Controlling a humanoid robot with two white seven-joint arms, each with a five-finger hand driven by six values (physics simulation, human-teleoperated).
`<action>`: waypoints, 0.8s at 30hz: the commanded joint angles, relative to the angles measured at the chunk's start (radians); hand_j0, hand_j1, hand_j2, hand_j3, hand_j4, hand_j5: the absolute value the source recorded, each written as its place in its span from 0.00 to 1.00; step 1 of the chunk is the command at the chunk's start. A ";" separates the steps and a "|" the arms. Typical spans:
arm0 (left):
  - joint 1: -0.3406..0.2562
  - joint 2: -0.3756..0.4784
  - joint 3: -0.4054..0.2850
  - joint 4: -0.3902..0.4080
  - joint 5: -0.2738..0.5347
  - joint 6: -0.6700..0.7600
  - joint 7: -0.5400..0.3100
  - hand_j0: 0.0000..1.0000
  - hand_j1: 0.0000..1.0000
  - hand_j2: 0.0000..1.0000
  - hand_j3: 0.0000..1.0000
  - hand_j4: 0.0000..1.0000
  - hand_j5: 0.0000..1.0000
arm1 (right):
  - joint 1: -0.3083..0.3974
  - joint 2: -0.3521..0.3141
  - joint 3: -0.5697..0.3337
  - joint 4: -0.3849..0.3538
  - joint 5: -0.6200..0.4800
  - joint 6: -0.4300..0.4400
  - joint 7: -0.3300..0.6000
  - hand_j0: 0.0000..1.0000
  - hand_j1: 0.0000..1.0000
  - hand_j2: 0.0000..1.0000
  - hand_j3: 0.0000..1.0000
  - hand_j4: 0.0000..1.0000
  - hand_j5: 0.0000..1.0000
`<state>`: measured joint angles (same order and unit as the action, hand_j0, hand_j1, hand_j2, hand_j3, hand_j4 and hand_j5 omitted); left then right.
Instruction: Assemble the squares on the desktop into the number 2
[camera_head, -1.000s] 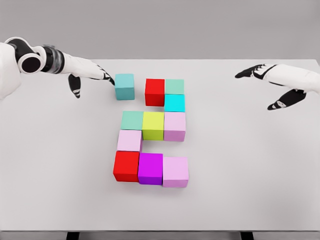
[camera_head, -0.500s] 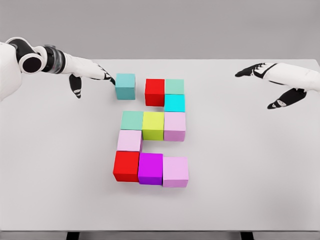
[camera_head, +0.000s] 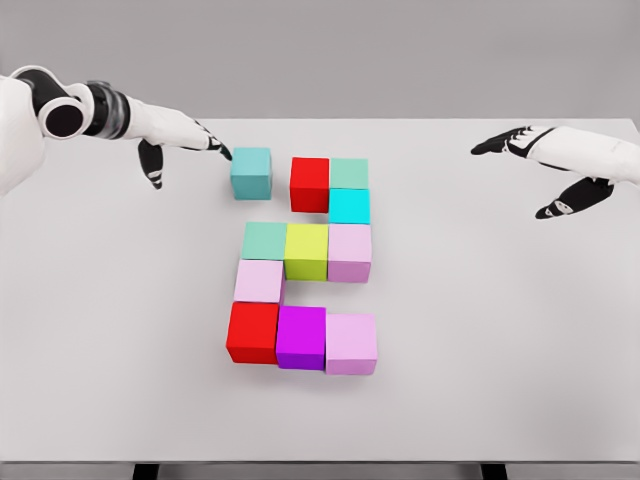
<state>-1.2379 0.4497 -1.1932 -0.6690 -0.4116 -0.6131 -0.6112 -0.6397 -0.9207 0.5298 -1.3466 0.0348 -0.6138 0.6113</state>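
A teal cube stands alone at the upper left of the block figure, a small gap away from a red cube. My left hand hovers at its left side, fingers spread, fingertips touching or nearly touching the cube's upper left corner. The red cube, a mint cube and a cyan cube form the top. Mint, lime and pink cubes make the middle row. A pale pink cube sits below left. Red, purple and pink cubes form the bottom row. My right hand hovers open at far right.
The white table stretches out around the figure, with its front edge near the bottom of the view and its back edge behind the cubes.
The left hand has risen slightly and shifted right along the teal cube's left side; the cube has nudged a little to the right. The right hand has stayed still.
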 joint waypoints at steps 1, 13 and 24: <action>0.000 -0.005 0.006 0.000 0.004 0.002 0.000 1.00 1.00 1.00 1.00 1.00 1.00 | 0.000 -0.001 -0.001 0.000 -0.007 0.003 0.000 1.00 1.00 1.00 1.00 1.00 1.00; 0.006 -0.028 0.006 -0.011 0.004 0.002 0.000 1.00 1.00 1.00 1.00 1.00 1.00 | 0.002 -0.001 -0.001 0.000 -0.007 0.003 0.000 1.00 1.00 1.00 1.00 1.00 1.00; 0.017 -0.020 0.004 -0.017 0.010 0.002 0.000 1.00 1.00 1.00 1.00 1.00 1.00 | 0.000 -0.001 -0.001 0.000 -0.007 0.003 0.000 1.00 1.00 1.00 1.00 1.00 1.00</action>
<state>-1.2210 0.4275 -1.1906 -0.6840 -0.4055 -0.6131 -0.6112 -0.6397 -0.9212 0.5297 -1.3466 0.0348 -0.6137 0.6113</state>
